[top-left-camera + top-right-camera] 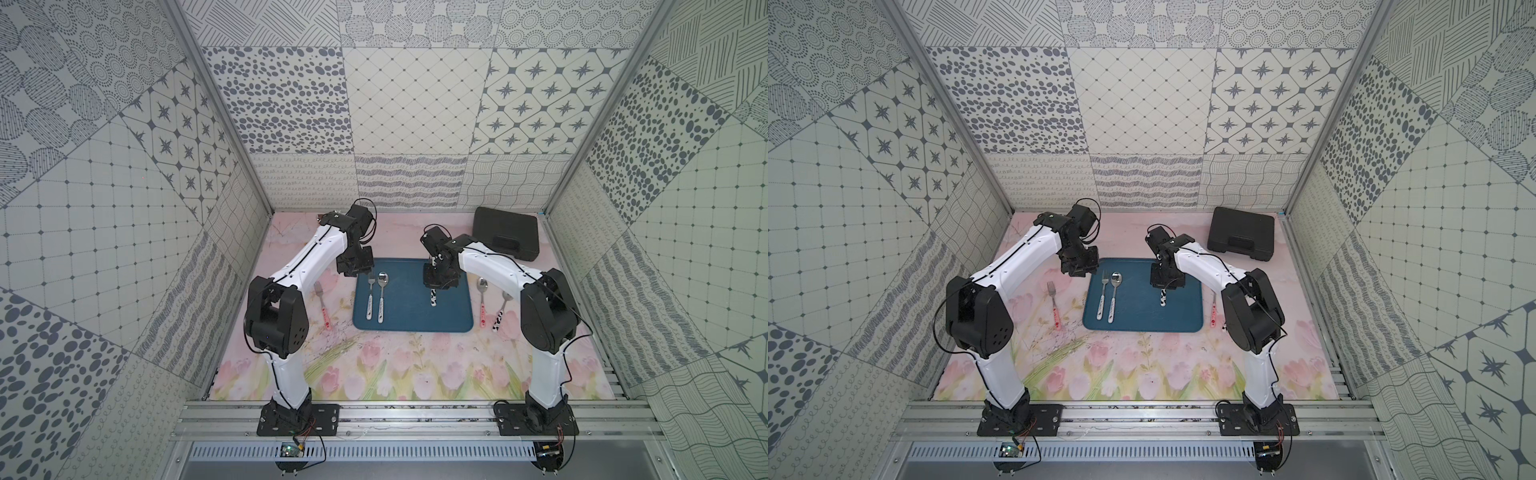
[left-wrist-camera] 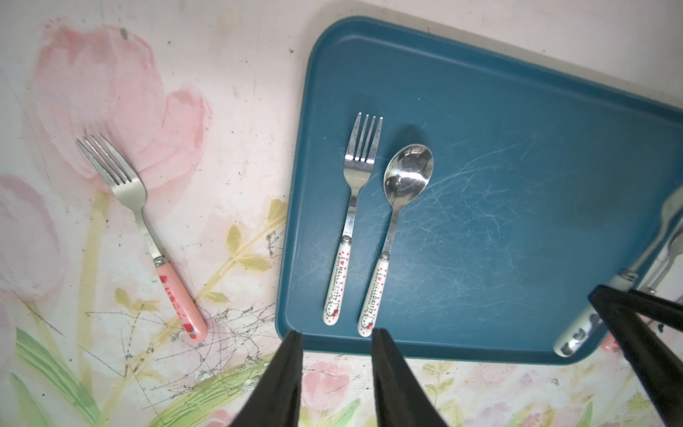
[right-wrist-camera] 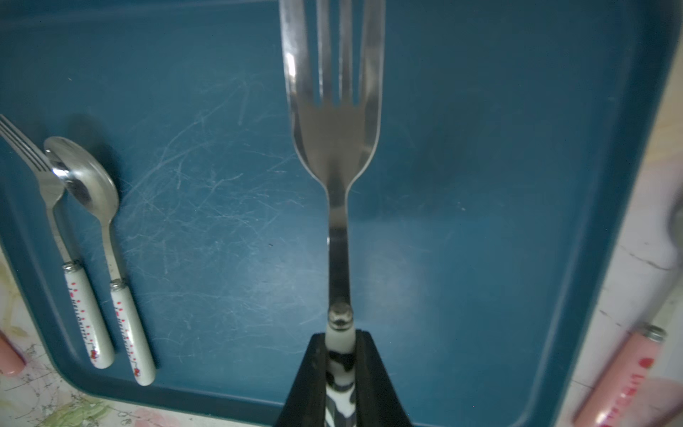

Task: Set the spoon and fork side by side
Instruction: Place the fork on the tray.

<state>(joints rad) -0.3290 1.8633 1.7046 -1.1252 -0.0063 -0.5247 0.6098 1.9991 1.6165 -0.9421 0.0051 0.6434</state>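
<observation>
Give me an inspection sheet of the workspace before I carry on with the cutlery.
Surface: floral table, scuffed; blue tray on it, scratched.
Job's things: white-handled fork and white-handled spoon side by side on the tray; cow-patterned fork held over the tray; cow-patterned spoon, pink-handled spoon and pink-handled fork on the table.
Clutter: black case at the far corner.
Grippers: left gripper open, empty; right gripper shut on the cow-patterned fork's handle.
Cables: black cables along the arms, none on the tray.
Surroundings: patterned walls on three sides.
</observation>
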